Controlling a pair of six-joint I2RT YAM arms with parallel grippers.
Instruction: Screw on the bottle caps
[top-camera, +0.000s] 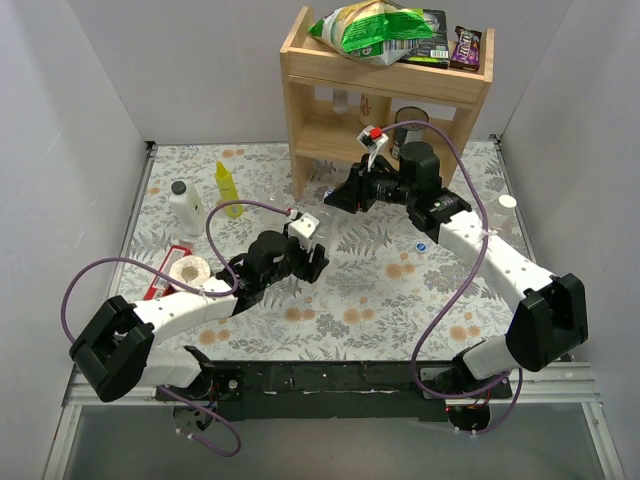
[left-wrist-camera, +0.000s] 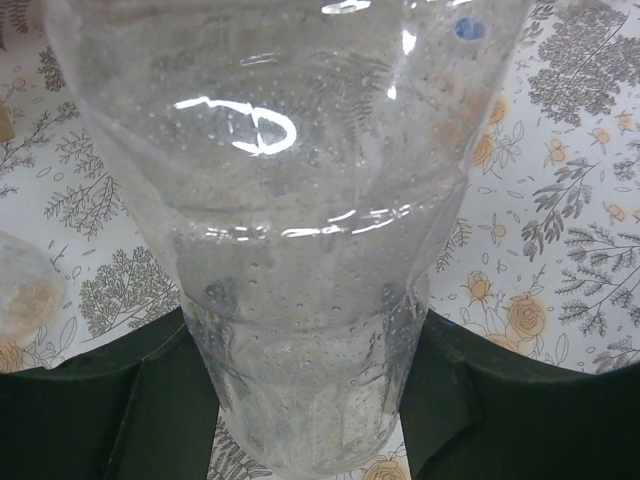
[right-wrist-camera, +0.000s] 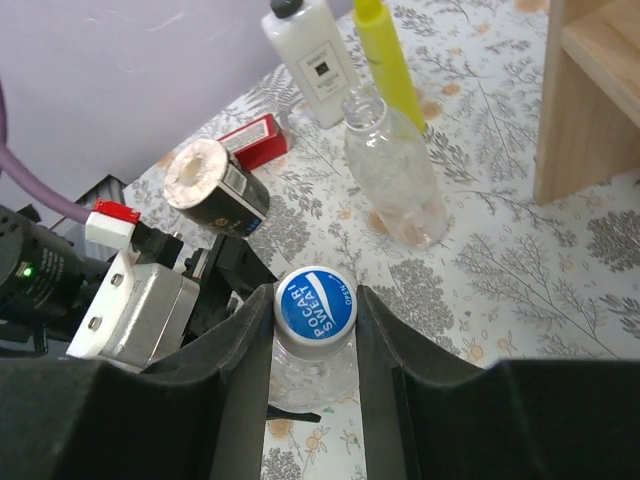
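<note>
Over the table, the left gripper clamps the bottle to steady it, while the right gripper pinches the blue cap on its neck, likely to take the bottle over.

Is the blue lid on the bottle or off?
On. The blue cap sits atop the clear bottle, inside the right gripper; how tight, cannot tell.
</note>
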